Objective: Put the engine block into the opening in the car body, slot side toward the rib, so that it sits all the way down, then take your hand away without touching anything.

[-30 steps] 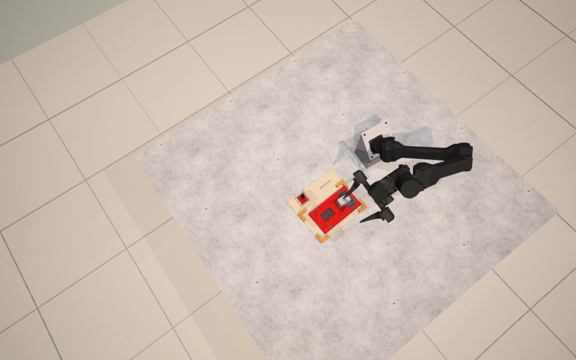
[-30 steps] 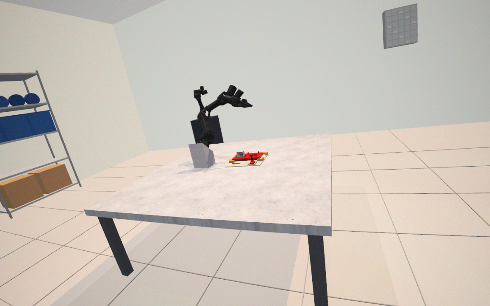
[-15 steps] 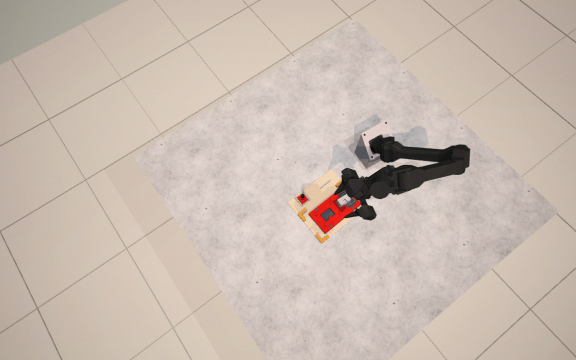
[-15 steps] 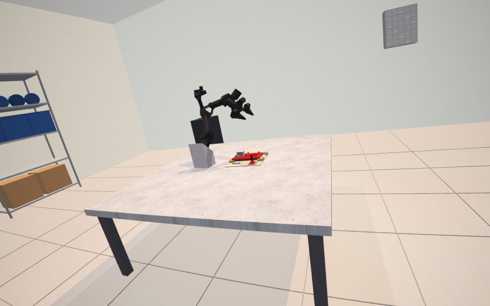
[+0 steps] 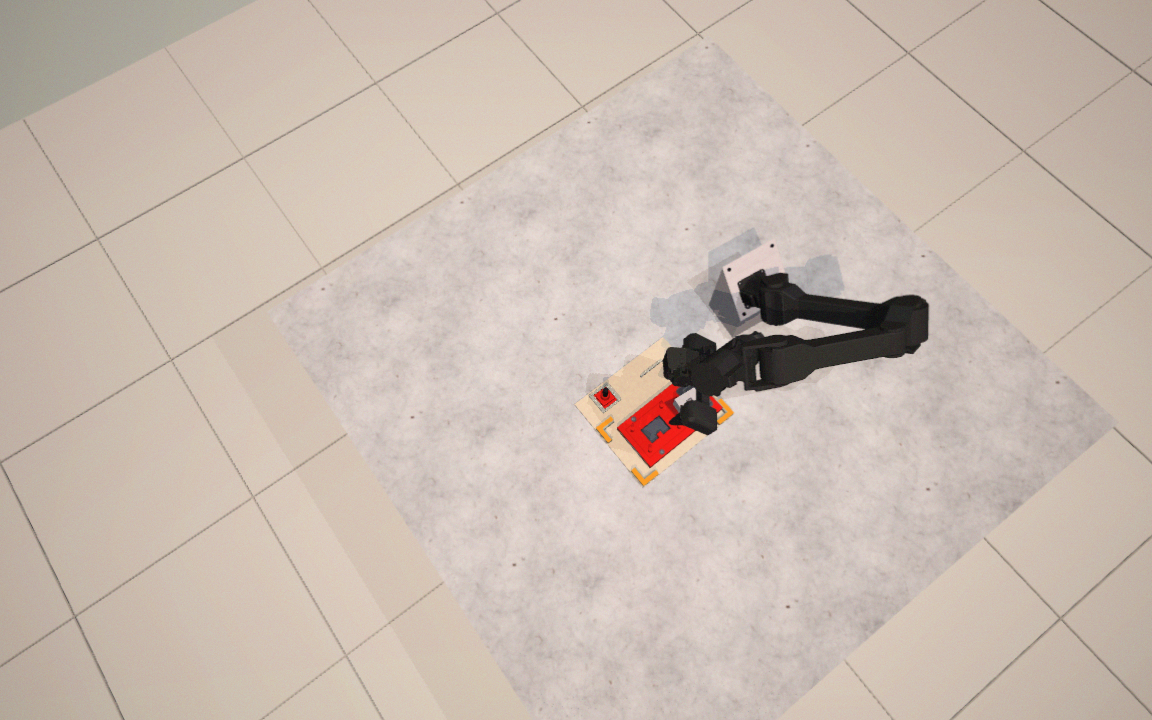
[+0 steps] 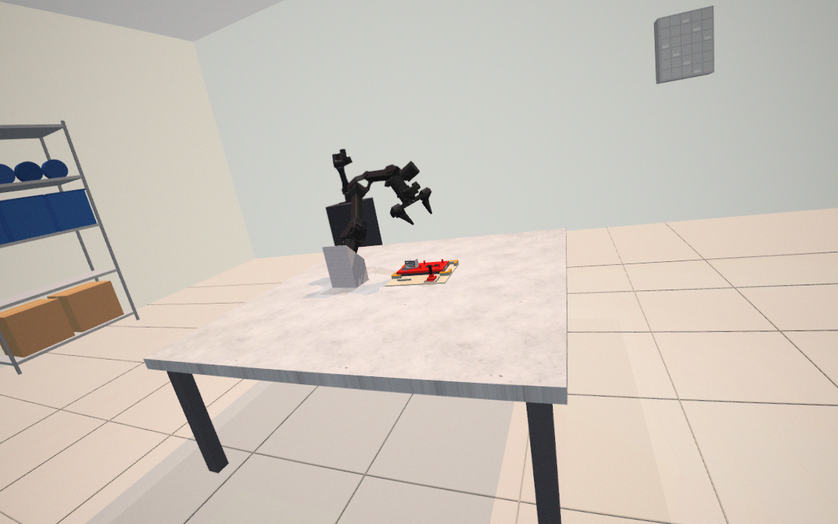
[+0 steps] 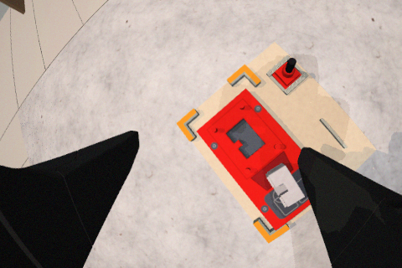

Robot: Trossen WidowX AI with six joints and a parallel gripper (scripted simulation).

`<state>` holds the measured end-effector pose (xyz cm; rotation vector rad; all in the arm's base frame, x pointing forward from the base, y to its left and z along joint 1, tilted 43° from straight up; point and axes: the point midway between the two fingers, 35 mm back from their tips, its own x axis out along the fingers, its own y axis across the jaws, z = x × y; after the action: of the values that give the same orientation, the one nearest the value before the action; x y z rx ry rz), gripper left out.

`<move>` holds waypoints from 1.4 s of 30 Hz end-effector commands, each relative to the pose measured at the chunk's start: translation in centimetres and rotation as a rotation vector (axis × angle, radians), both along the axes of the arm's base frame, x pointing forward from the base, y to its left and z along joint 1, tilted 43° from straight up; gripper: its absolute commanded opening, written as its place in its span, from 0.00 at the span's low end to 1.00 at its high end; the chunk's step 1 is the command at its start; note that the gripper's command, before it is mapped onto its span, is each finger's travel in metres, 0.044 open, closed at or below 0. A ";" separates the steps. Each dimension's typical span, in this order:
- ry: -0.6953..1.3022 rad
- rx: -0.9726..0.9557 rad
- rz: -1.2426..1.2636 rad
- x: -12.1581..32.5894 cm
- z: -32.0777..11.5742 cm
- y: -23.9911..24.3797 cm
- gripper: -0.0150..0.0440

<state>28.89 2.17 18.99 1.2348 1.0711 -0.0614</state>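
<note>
The red car body [image 5: 634, 432] [image 6: 431, 267] [image 7: 230, 157] lies within orange corner brackets. Its dark opening [image 5: 654, 428] [image 7: 251, 139] looks empty; a small red rib juts in from the lower-left side in the wrist view. The pale grey engine block [image 5: 684, 402] [image 6: 411, 263] [image 7: 293, 184] stands on a dark grey area at the body's other end, with a slot on its left side in the wrist view. My gripper [image 6: 421, 218] [image 7: 220, 147] is wide open and empty, well above the body. The right finger hides part of the body's edge in the wrist view.
A beige board [image 7: 310, 105] carries the body, orange brackets [image 7: 244, 74] and a thin slot [image 7: 332, 133]. A red base with an upright black lever [image 5: 604, 394] [image 6: 431, 274] [image 7: 289, 69] stands near one board corner. The pale arm mount [image 6: 345, 268] stands beside the board.
</note>
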 end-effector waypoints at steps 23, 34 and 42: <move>0.800 0.325 -0.228 -4.7 -7.9 3.7 1.00; 0.911 0.350 -0.269 -5.4 -9.3 5.0 1.00; 0.911 0.352 -0.268 -5.6 -11.4 7.0 1.00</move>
<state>23.43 8.59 8.06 1.7141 1.7268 -0.7226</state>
